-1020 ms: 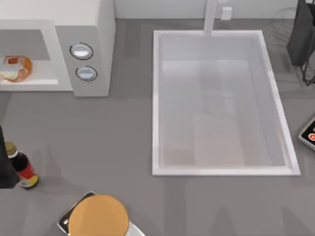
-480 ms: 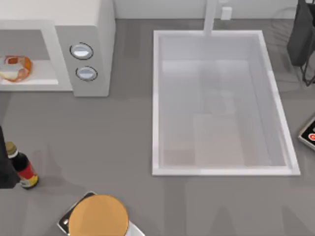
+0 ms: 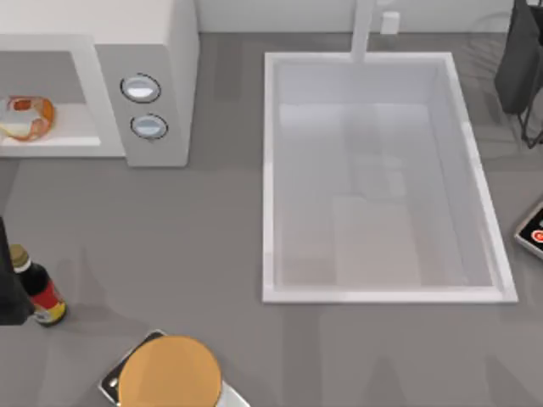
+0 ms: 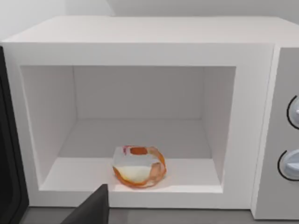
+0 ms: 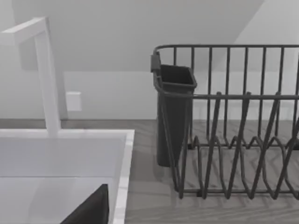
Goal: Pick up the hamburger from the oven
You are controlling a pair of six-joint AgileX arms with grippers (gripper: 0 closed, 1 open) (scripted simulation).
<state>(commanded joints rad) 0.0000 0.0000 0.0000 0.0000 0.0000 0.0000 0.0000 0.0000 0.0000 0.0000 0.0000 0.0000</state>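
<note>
White, boxy oven (image 4: 140, 42), smooth-walled; round glossy white-and-orange hamburger (image 4: 138, 166) on its cavity floor. Left hand (image 4: 91, 210) before the opening, grip state indiscernible.

left arm (image 3: 7, 284): black, matte; narrow dark slab at the top view's left edge; no markings legible
left gripper finger (image 4: 91, 210): dark grey-black, flat-faced wedge with an angled top edge; plain surface, no screws or cables visible
right gripper finger (image 5: 89, 209): same dark grey-black wedge, angled top edge, smooth and unmarked
finish overall: uniform dark, low sheen
</note>
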